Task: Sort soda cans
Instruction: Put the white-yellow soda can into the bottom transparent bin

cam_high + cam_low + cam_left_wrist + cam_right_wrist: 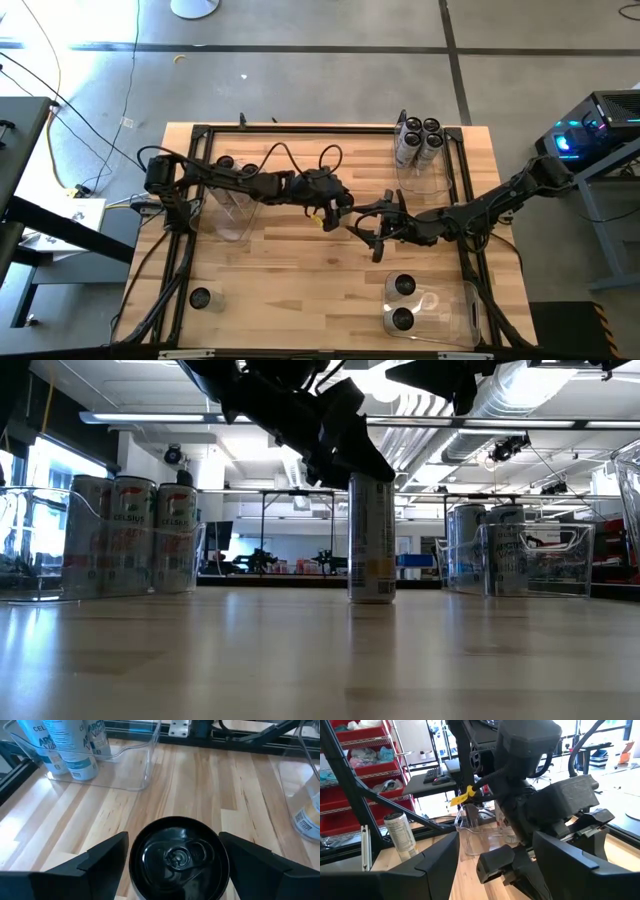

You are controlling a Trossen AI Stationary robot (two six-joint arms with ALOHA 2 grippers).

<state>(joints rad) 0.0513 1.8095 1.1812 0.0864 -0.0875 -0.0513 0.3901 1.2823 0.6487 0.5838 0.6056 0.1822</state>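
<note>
A soda can (179,857) with a dark round top stands upright on its base on the wooden table (300,290), near the middle (372,540). My left gripper (174,840) is open over it. One finger stands on either side of the can's top, each with a narrow gap. In the high view this gripper (338,205) hides the can. My right gripper (373,235) hangs open just to the right of it, pointing level at the left arm, with nothing between its fingers (495,870).
A clear bin (420,150) at the far right holds several cans. A second clear bin (440,312) at the near right holds two. A third bin (235,205) stands at the left. One lone can (200,298) stands near the front left corner.
</note>
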